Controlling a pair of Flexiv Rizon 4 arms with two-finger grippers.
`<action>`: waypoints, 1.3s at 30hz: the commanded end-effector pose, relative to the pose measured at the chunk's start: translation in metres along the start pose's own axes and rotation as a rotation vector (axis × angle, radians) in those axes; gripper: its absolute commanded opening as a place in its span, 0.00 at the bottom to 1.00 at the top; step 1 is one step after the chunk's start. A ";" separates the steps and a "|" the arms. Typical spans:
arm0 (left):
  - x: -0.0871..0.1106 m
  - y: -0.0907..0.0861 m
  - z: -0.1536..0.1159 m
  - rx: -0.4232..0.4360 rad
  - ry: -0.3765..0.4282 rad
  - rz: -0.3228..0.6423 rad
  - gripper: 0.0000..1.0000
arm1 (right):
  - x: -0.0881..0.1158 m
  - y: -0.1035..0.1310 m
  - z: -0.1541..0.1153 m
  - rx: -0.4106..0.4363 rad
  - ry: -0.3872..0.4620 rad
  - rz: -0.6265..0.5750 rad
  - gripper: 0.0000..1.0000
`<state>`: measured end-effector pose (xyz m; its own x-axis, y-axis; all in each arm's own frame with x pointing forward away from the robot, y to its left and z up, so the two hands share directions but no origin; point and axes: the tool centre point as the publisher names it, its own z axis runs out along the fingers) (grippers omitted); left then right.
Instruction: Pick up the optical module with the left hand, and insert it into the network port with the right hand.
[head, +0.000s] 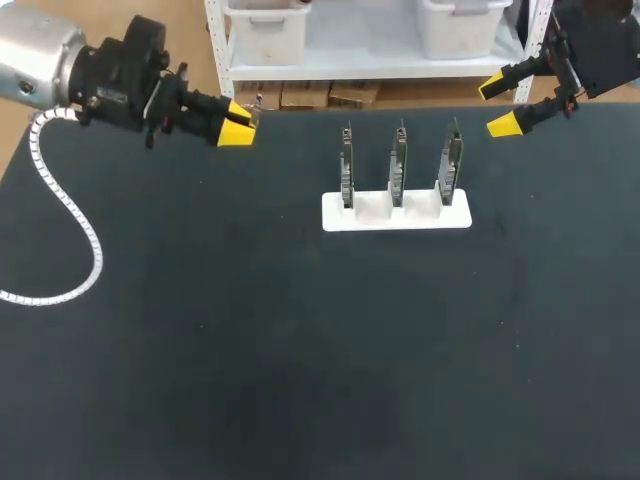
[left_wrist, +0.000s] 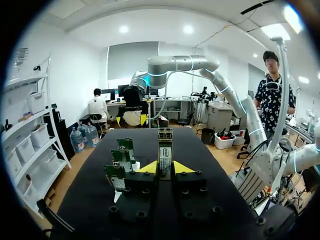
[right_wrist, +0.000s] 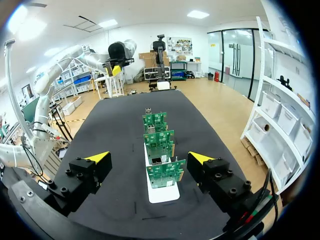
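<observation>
My left gripper (head: 238, 123) hangs above the table's far left, shut on a slim metal optical module (left_wrist: 164, 155) that stands up between its yellow tips (left_wrist: 149, 167); the module's end (head: 257, 103) pokes out past them. Three green network cards (head: 398, 165) stand upright in a white holder (head: 396, 211) at the far middle. In the left wrist view the cards (left_wrist: 119, 160) lie ahead and to one side. My right gripper (head: 503, 104) hovers open at the far right. In its own view, the wide-spread right gripper (right_wrist: 149, 158) frames the nearest card (right_wrist: 165, 172) and the holder (right_wrist: 164, 192).
A white ribbed cable (head: 66, 215) loops over the black table (head: 300, 360) at the left, hanging from my left arm.
</observation>
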<state>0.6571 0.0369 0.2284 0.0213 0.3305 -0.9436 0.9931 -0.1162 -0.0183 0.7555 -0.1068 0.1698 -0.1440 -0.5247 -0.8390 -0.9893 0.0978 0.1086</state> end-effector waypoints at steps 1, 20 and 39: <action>0.000 0.001 0.000 0.003 -0.001 0.001 0.00 | 0.000 0.001 0.000 0.003 0.000 -0.001 1.00; -0.083 0.061 0.092 -0.136 -0.117 0.183 0.00 | 0.000 0.001 0.000 0.003 0.000 -0.001 1.00; -0.081 0.071 0.121 -0.146 -0.097 0.138 0.00 | 0.000 0.001 0.000 0.003 0.000 -0.001 1.00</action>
<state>0.7088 -0.1128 0.2636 0.1540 0.2283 -0.9613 0.9876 -0.0059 0.1568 0.7555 -0.1069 0.1699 -0.1441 -0.5246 -0.8390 -0.9892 0.0980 0.1086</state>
